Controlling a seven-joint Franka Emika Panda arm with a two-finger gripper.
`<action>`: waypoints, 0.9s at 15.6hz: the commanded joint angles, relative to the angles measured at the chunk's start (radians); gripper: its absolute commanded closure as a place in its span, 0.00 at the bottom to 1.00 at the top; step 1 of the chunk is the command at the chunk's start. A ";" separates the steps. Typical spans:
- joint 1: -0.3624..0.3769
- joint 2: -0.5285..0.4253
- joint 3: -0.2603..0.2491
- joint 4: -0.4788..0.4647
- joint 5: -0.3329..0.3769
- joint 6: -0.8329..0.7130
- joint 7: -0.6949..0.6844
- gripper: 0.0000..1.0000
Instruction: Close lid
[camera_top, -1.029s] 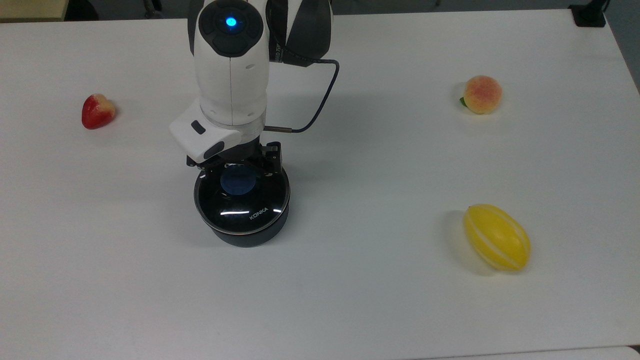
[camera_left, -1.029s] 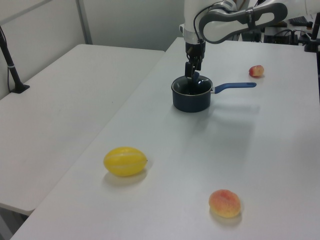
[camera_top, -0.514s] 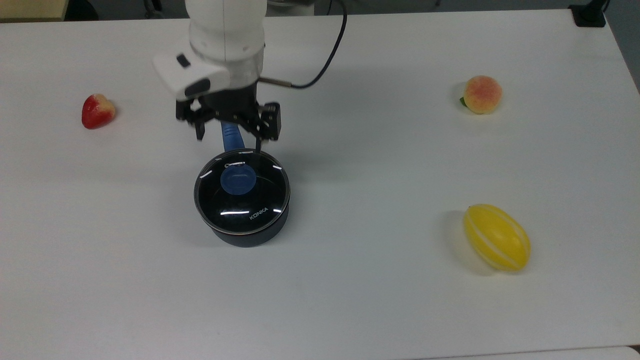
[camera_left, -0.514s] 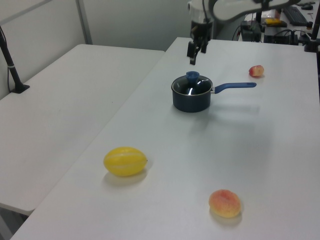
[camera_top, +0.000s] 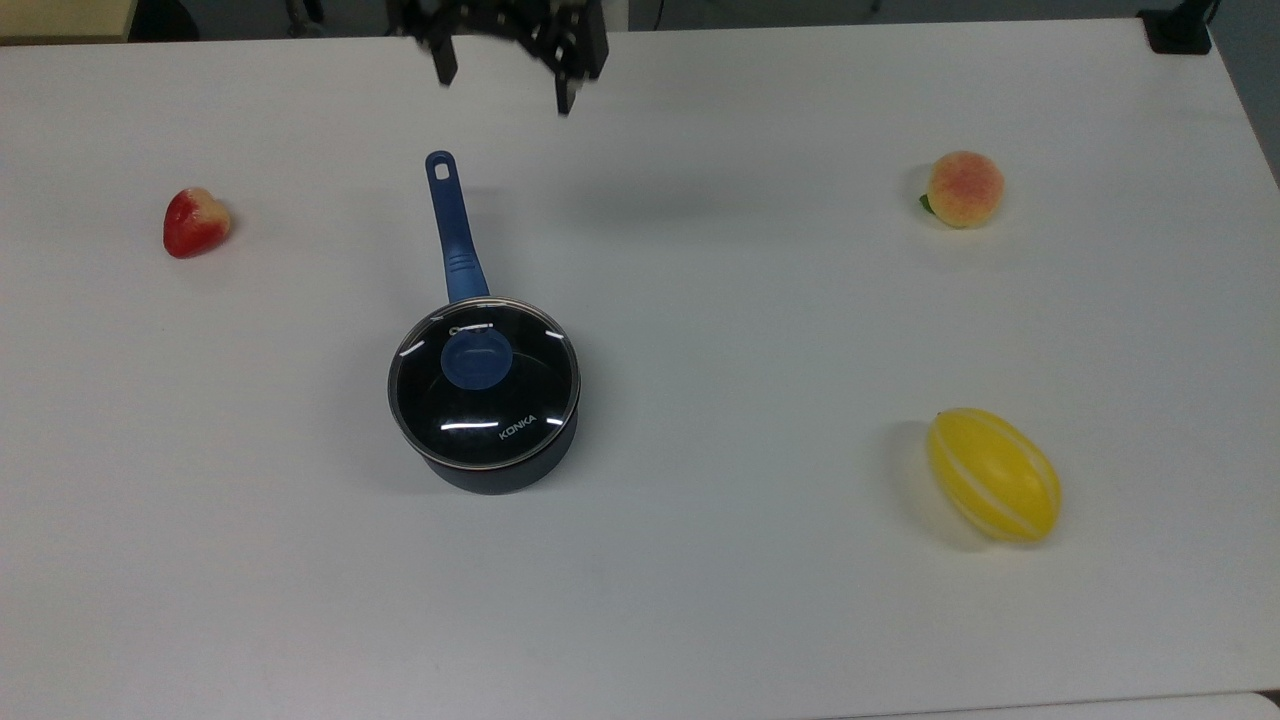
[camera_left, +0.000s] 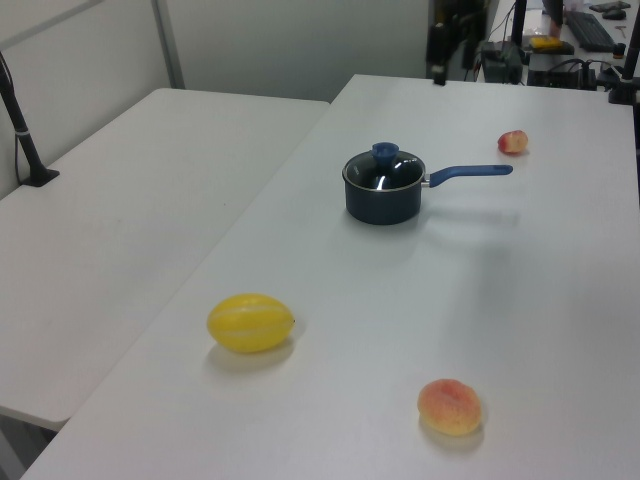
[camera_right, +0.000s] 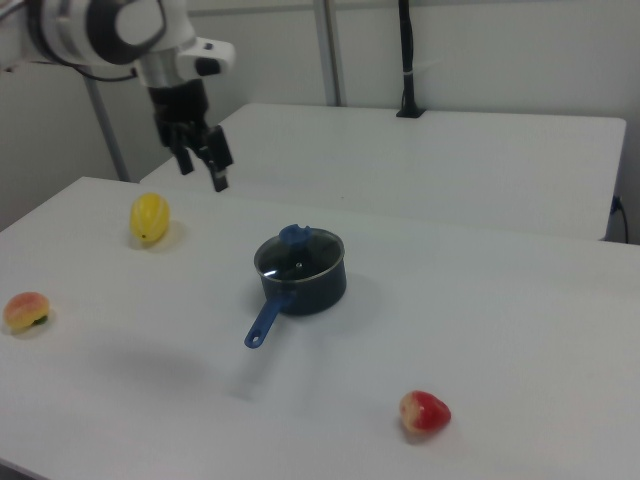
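Lid (camera_top: 483, 382) is seated level on the saucepan (camera_top: 500, 475), centre-left of the top view. Gripper (camera_top: 503, 75), spread wide and empty at the top edge, is best kept clear.

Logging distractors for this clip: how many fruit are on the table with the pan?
3. A strawberry at the top view's left, a peach at the top view's upper right, and a yellow melon at the top view's lower right. Nothing seems hidden.
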 joint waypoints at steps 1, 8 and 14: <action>0.006 -0.197 -0.004 -0.220 0.028 0.015 0.022 0.00; -0.018 -0.233 -0.008 -0.253 0.097 0.036 -0.246 0.00; -0.043 -0.197 -0.010 -0.254 0.073 0.111 -0.484 0.00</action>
